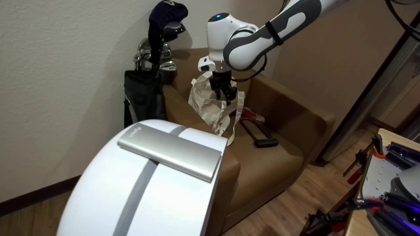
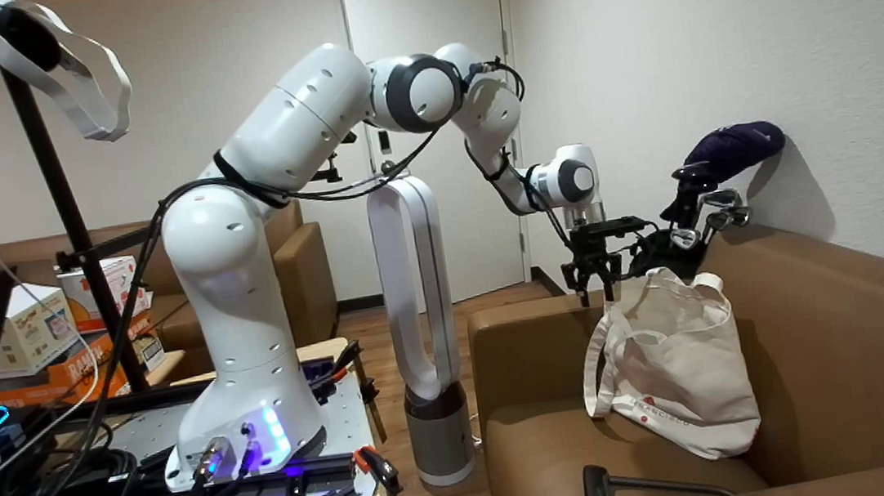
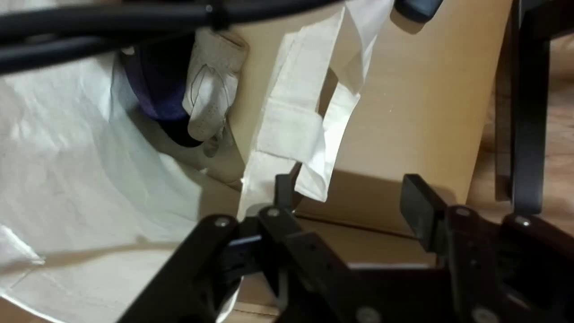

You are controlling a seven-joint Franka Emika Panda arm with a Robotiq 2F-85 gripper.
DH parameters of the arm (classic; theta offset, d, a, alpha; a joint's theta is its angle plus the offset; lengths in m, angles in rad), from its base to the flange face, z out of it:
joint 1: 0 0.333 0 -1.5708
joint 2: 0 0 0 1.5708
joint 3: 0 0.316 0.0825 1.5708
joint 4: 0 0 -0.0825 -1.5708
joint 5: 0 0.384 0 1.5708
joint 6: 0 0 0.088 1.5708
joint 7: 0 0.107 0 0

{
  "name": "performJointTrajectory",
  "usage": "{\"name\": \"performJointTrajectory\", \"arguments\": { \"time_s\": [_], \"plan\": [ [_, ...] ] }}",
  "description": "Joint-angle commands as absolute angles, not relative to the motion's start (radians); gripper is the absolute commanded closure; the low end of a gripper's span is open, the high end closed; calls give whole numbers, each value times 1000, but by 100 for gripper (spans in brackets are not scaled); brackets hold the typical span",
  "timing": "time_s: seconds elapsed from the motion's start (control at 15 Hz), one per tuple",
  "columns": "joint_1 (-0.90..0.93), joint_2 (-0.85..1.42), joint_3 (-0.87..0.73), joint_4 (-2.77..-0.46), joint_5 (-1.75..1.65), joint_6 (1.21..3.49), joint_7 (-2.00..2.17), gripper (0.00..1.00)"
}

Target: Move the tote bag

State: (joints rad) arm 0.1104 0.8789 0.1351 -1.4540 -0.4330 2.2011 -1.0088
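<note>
The cream tote bag (image 1: 205, 105) sits on the brown armchair. In an exterior view it leans on the backrest, mouth up, with red print low on its side (image 2: 695, 386). The green patch does not show. My gripper (image 1: 223, 96) is above the bag's mouth edge; it also shows in an exterior view (image 2: 596, 296), beside the upper handle side. In the wrist view the gripper (image 3: 350, 197) is open, with nothing between its fingers. The left finger overlaps a bag strap (image 3: 291, 130); whether they touch cannot be told. The bag's pale cloth (image 3: 103, 188) fills the left.
A white glove (image 3: 213, 85) and a purple item (image 3: 148, 85) lie near the bag's mouth; inside or behind cannot be told. A black-handled tool (image 1: 265, 142) lies on the armchair seat (image 1: 272, 167). A golf bag (image 1: 144, 95) stands beside the armchair. A tower fan (image 2: 438, 429) stands nearby.
</note>
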Motion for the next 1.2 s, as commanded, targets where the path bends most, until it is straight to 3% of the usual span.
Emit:
{"name": "performJointTrajectory", "arguments": {
  "time_s": [0.0, 0.2, 0.27, 0.33, 0.47, 0.53, 0.73, 1.13],
  "plan": [
    [129, 915, 115, -1440, -368, 2272, -863, 5],
    [136, 944, 103, -1441, -374, 2376, -755, 0],
    [147, 955, 90, -1439, -398, 2419, -730, 28],
    [151, 961, 87, -1439, -402, 2446, -717, 25],
    [160, 970, 78, -1441, -404, 2498, -687, 34],
    [163, 973, 75, -1440, -402, 2512, -671, 9],
    [181, 946, 60, -1463, -410, 2525, -621, 1],
    [220, 917, 17, -1486, -446, 2569, -500, 0]
  ]
}}
